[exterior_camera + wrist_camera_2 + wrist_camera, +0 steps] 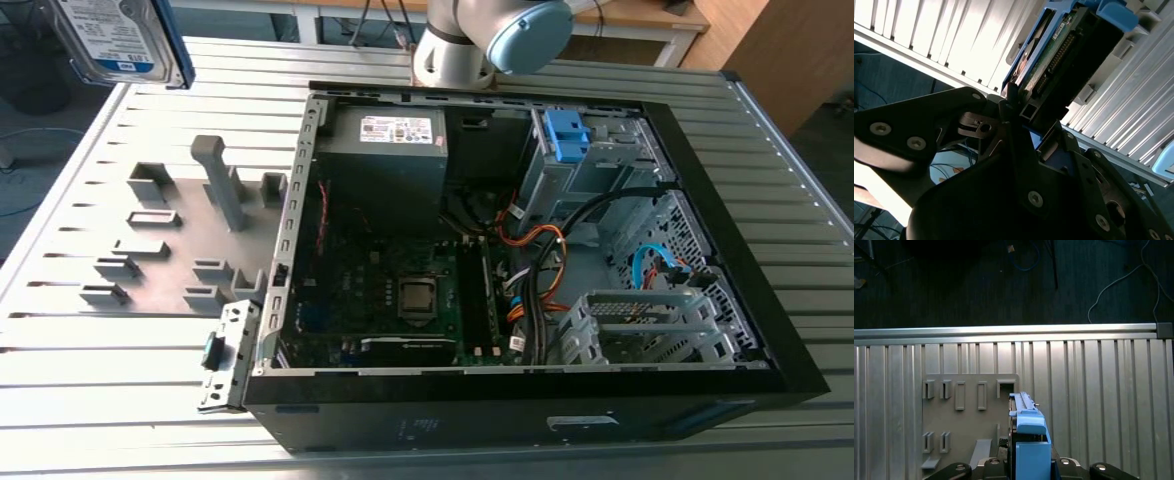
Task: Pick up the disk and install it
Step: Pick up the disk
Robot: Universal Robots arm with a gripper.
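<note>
The disk point(120, 40), a silver drive with a white-and-blue label and blue side rails, hangs in the air above the table's far corner at the exterior view's left. In the second wrist view my gripper point(1021, 107) is shut on the disk point(1069, 45), whose green circuit board and blue rail face the camera. The first wrist view looks along the disk's blue rail point(1029, 440), held between the black gripper point(1030, 462) parts, above a grey holder plate point(969, 410). The open computer case point(287, 250) lies at the exterior view's right of the disk.
The grey holder plate point(174, 230) with upright slots lies on the slatted metal table point(107, 350). Inside the case sit a power-supply box point(387, 150), a blue bracket point(567, 135) in the drive bay, cables point(534, 250) and a metal cage point(641, 320). The arm's base point(461, 45) stands behind the case.
</note>
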